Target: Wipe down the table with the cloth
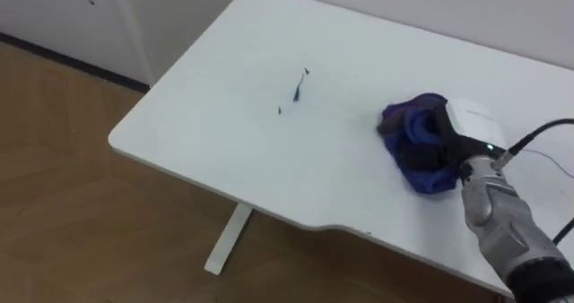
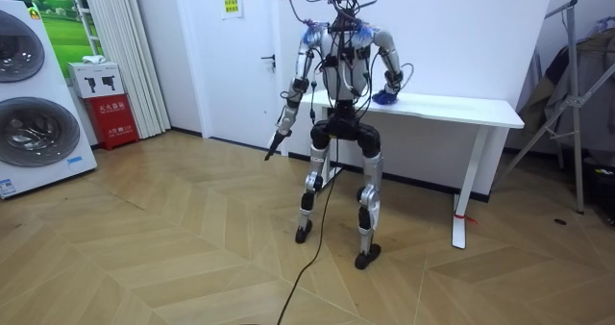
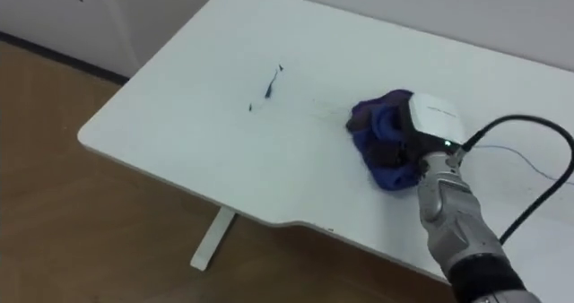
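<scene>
Sitting on the bunched blue cloth (image 1: 414, 155) at the near right of the white desk (image 1: 224, 124), the right robot hand (image 1: 471, 124) hides its grip in the folds, so I cannot tell how open it is; small dark marks (image 1: 299, 86) lie well to the left.

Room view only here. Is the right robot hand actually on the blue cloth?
Observer: Yes. The right robot hand rests on top of the bunched blue cloth, on the white table.
Operator: Any dirt on the top?
Observer: Dark marks, to the robot's left of the cloth and apart from it.
Operator: One spot or several?
Observer: A short streak with small specks close by it.
</scene>
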Controlling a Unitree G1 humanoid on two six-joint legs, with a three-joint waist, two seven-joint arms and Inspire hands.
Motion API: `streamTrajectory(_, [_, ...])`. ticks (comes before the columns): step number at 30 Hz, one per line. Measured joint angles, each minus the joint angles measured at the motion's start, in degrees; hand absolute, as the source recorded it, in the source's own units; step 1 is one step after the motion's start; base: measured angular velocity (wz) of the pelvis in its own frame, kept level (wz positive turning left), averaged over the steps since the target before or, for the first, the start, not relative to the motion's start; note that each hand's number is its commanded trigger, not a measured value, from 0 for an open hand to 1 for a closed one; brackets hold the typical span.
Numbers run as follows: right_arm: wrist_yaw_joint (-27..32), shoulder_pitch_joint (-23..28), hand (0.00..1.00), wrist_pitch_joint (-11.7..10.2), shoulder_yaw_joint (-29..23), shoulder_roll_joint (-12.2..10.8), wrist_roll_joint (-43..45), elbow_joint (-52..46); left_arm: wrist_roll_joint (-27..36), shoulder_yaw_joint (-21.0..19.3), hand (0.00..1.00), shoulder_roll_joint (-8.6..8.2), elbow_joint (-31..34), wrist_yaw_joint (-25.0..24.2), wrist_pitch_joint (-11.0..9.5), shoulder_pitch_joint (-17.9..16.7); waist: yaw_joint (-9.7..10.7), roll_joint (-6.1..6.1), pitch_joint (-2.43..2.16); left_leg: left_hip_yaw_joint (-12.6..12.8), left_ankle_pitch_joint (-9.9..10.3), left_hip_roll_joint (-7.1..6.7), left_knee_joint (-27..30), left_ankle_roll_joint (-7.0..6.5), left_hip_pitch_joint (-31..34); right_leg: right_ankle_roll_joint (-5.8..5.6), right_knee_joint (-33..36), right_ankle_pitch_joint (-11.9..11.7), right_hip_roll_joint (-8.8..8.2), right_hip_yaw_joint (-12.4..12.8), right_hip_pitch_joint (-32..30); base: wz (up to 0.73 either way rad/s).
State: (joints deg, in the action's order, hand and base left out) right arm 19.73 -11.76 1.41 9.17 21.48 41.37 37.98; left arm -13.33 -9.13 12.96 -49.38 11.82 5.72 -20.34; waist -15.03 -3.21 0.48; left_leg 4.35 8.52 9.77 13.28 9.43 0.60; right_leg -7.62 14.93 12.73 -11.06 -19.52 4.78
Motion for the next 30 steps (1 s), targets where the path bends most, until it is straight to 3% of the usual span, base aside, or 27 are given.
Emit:
streamTrajectory(2, [3.11, 5.14, 1.00, -1.67, -6.34, -0.46, -0.46, 1.03, -1.36, -3.09, 0.00, -0.27, 0.45, -0.05, 0.08, -0.91, 1.57, 0.06, -0.11, -1.23, 0.08, -0.59, -0.07, -0.14, -1.25, -0.37, -1.67, -0.18, 0.00, -0.89, 2.83, 0.32])
streamTrajectory(5, [5.48, 9.33, 1.00, -2.13, -12.06, -0.34, -1.57, 1.88, -1.25, -5.55, 0.00, 0.08, 0.76, 0.04, -0.05, -2.49, 3.22, -0.02, -0.43, -1.25, 0.13, -0.67, -0.10, -0.23, -1.78, -0.48, -2.34, -0.23, 0.00, -1.39, 3.86, 0.07])
streamTrajectory(10, [5.75, 10.36, 1.00, -1.68, -14.44, 0.00, -5.06, 3.34, -0.98, -5.74, 0.00, 0.09, 1.30, 0.01, -0.06, -2.25, 3.84, 0.23, -0.55, -1.50, 0.12, -0.67, 0.07, -0.29, -2.18, -0.51, -2.32, -0.25, 0.01, -1.38, 4.34, 0.02])
streamTrajectory(12, [4.96, 8.74, 1.00, 0.08, -13.66, -0.01, -5.02, 3.88, -1.37, -5.75, 0.00, -0.33, 1.54, 0.01, -0.03, -1.76, 3.33, 0.32, -0.58, -1.51, 0.05, -0.67, 0.16, -0.40, -2.20, -0.53, -2.23, -0.38, 0.01, -1.11, 4.19, -0.03])
streamTrajectory(13, [3.63, 7.10, 1.00, 2.19, -12.45, 0.09, -4.94, 3.90, -1.42, -5.38, 0.00, -0.54, 1.66, 0.01, 0.00, -1.42, 3.06, 0.36, -0.59, -1.47, 0.01, -0.67, 0.16, -0.46, -2.20, -0.50, -2.09, -0.51, 0.01, -0.82, 3.93, -0.20])
streamTrajectory(15, [1.55, 4.34, 1.00, 4.93, -9.73, 0.92, -4.90, 3.89, -1.37, -4.47, 0.00, -0.65, 1.64, -0.02, 0.14, -0.82, 1.37, 0.38, -0.59, -1.50, 0.01, -0.67, -0.17, -0.46, -2.25, -0.33, -1.19, -0.81, 0.08, 0.52, 2.63, -0.33])
streamTrajectory(17, [-0.61, -1.26, 1.00, 8.19, -3.60, 1.08, -4.86, 3.95, -1.28, -3.36, 0.00, -0.69, 1.64, -0.02, 0.24, -0.32, -1.47, 0.42, -0.54, -1.36, -0.17, -0.64, -1.20, -0.60, -2.05, 0.08, -0.46, -1.51, 0.35, 2.53, 0.16, -0.43])
streamTrajectory(18, [-1.15, -3.14, 1.00, 8.53, -2.03, 1.02, -4.81, 4.00, -1.14, -3.05, 0.00, -0.68, 1.63, -0.03, 0.27, -0.24, -1.68, 0.36, -0.41, -1.36, -0.30, -0.64, -1.27, -0.64, -1.66, 0.10, -0.30, -1.59, 0.35, 2.55, -0.31, -0.23])
streamTrajectory(20, [-2.91, -10.24, 1.00, 7.76, 3.70, 0.85, -4.81, 5.54, -0.94, -2.04, 0.00, -0.67, 1.77, -0.25, 0.37, 0.20, -3.79, -0.03, -0.09, -1.49, -0.69, -0.65, -1.45, -0.72, -0.03, 0.12, -0.50, -1.97, 0.39, 2.49, -1.99, 0.02])
streamTrajectory(22, [-3.49, -15.26, 1.00, 6.48, 4.80, 0.90, -5.02, 9.63, -0.93, -1.94, 0.00, -0.54, 2.28, -0.36, 1.32, 0.37, -5.56, -0.14, 0.19, -2.11, -0.80, -0.72, -1.39, -0.71, 1.54, 0.11, -0.56, -1.99, 0.40, 1.99, -3.11, 0.16])
streamTrajectory(23, [-3.65, -18.56, 1.00, 6.54, 4.81, 0.89, -5.03, 12.74, -0.77, -1.94, 0.00, -0.48, 2.27, -0.42, 2.19, 0.16, -6.47, -0.33, 0.11, -2.79, -0.92, -0.78, -1.35, -0.70, 2.73, 0.12, -0.64, -1.99, 0.42, 1.29, -3.78, 0.28])
streamTrajectory(26, [-3.24, -21.17, 1.00, 6.62, 4.63, 2.85, -7.64, 17.13, 0.13, -1.95, 0.00, -0.27, 2.71, -1.06, 3.82, -1.49, -6.27, -0.21, 0.05, -6.01, -1.09, -1.19, -0.87, -0.75, 5.24, 0.09, -1.12, -2.02, 0.40, -2.63, -3.54, 0.53])
streamTrajectory(27, [-3.07, -21.02, 1.00, 6.39, 4.50, 3.31, -8.58, 17.67, 0.13, -1.97, 0.00, -0.27, 2.72, -1.07, 4.01, -1.53, -6.27, -0.14, 0.06, -6.26, -1.10, -1.23, -0.88, -0.76, 5.37, 0.09, -1.17, -2.02, 0.40, -2.83, -3.49, 0.34])
streamTrajectory(30, [-2.02, -19.95, 1.00, 3.90, 1.92, 4.85, -11.14, 19.24, 0.22, -2.09, 0.00, -0.03, 2.64, -1.11, 4.44, -3.57, -4.32, 0.61, 0.02, -7.63, -1.10, -1.43, -1.09, -0.77, 5.19, 0.11, -1.34, -2.03, 0.34, -4.77, -2.28, 0.28])
